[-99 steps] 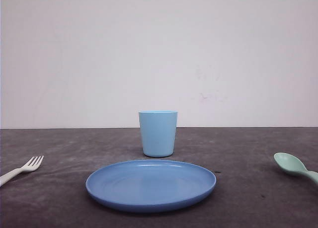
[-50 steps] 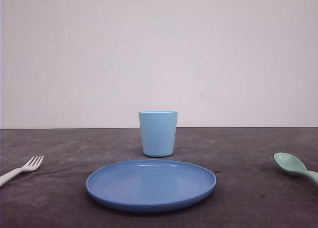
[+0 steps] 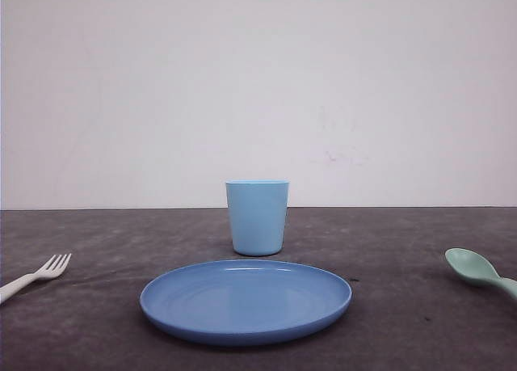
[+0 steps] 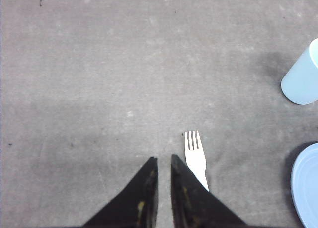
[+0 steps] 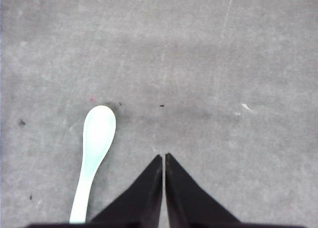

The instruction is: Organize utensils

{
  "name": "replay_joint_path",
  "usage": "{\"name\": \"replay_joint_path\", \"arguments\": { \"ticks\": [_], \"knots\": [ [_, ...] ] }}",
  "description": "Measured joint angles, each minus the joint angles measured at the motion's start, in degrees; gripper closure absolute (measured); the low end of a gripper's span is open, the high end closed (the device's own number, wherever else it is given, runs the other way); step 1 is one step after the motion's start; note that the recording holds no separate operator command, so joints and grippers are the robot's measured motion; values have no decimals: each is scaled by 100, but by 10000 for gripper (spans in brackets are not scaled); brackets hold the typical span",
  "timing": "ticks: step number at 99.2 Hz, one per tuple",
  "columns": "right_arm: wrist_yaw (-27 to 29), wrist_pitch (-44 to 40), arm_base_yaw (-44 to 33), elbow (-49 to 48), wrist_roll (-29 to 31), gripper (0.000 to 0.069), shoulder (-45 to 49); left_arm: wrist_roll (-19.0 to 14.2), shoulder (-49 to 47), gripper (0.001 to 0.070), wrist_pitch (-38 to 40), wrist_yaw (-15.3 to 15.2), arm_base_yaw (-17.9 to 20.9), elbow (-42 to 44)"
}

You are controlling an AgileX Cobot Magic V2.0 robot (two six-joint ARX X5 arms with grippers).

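On the dark grey surface (image 3: 404, 322), the small white plastic fork (image 3: 36, 275) lies far left beside the left tool (image 4: 163, 161), the mint-green plastic spoon (image 3: 479, 271) far right near the right tool (image 5: 163, 157), both tools pressed together, gripping nothing.

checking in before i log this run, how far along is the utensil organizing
Nothing looks done yet. The fork lies on the table at far left, the spoon at far right, both clear of the plate and cup. Nothing is in hand: the left gripper and right gripper are shut and empty above the table. Both utensils are left to pick and place.
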Motion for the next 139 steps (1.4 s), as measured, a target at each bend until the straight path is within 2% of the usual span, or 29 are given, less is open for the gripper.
{"name": "replay_joint_path", "arguments": {
  "ticks": [7, 13, 18, 25, 31, 38, 44, 51, 73, 81, 101, 107, 128, 139],
  "knots": [
    [0, 0, 0, 0, -2, 659, 0, 0, 0, 678, 0, 0, 0, 0],
    [2, 0, 0, 0, -2, 579, 0, 0, 0, 644, 0, 0, 0, 0],
    [0, 0, 0, 0, -2, 474, 0, 0, 0, 568, 0, 0, 0, 0],
    [0, 0, 0, 0, -2, 294, 0, 0, 0, 402, 0, 0, 0, 0],
    [2, 2, 0, 0, -2, 168, 0, 2, 0, 293, 0, 0, 0, 0],
    [0, 0, 0, 0, -2, 62, 0, 0, 0, 231, 0, 0, 0, 0],
    [0, 0, 0, 0, -2, 10, 0, -4, 0, 212, 0, 0, 0, 0],
    [2, 0, 0, 0, -4, 11, 0, -37, 0, 203, 0, 31, 0, 0],
    [2, 7, 0, 0, -4, 10, 0, -391, 76, 200, 2, 450, -48, 0],
    [2, 13, 0, 0, -4, 10, 0, -501, 203, 200, -2, 586, -179, 0],
    [2, 20, 0, 0, -4, 10, 0, -664, 669, 200, 0, 584, -715, 0],
    [2, 20, 0, 0, -4, 10, 0, -702, 861, 200, 4, 514, -887, 0],
    [2, 20, 0, 0, -4, 10, 0, -793, 1703, 200, 181, -166, -1473, 0],
    [2, 20, 0, 0, -4, 10, 0, -831, 2192, 200, 365, -393, -1676, 0]
  ]
}}
